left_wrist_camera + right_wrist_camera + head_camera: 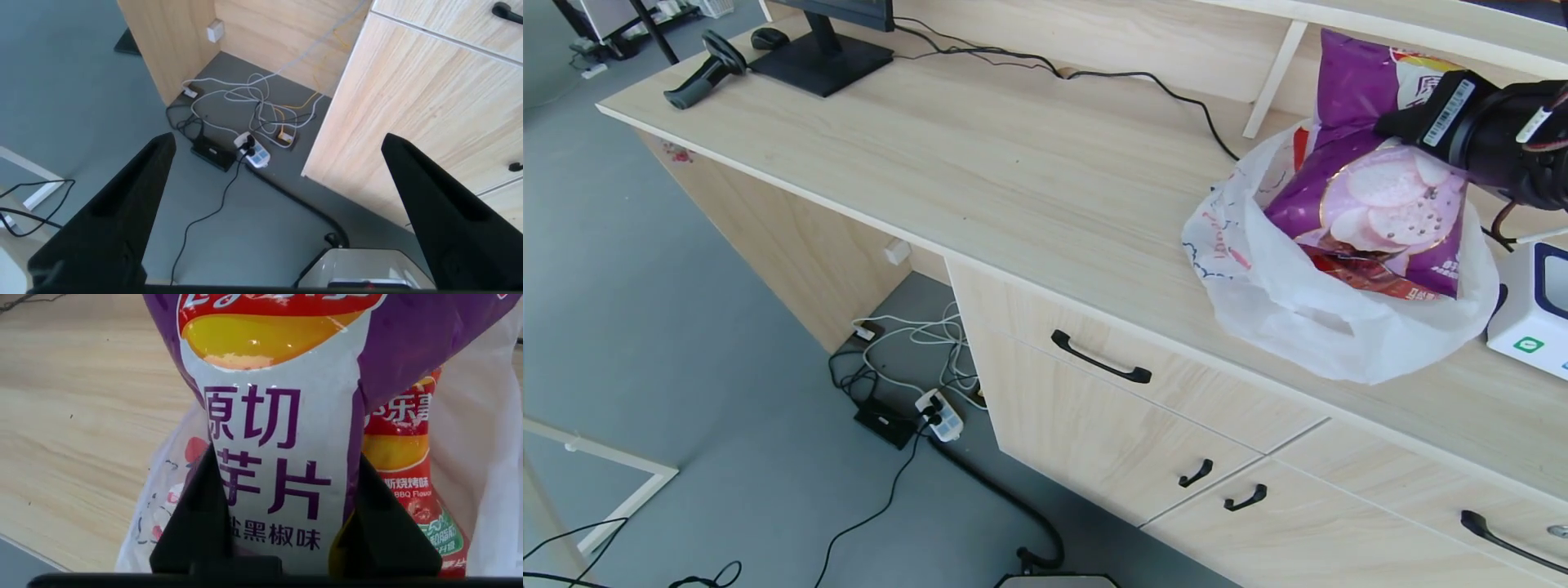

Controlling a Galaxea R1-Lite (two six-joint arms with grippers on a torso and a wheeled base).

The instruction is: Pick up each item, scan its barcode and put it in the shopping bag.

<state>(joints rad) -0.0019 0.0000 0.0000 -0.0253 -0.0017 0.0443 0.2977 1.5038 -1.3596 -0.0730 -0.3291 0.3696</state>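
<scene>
Wood table (1013, 188) across head view, upper left to lower right. White shopping bag (1258, 294) at right on table, mouth open. Purple chip bag (1380, 196) w/ lower end inside it, clamped by right pincer (286, 498); red pkt (1372, 282) beneath. Left pincer (278, 204) spread wide above floor cables (245, 106). Scanner (703, 73) upper left.

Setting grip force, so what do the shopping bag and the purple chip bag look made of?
Shopping bag: probably thin white plastic film, translucent and crumpled. Purple chip bag: seemingly glossy printed foil laminate, shiny and creased.
</scene>
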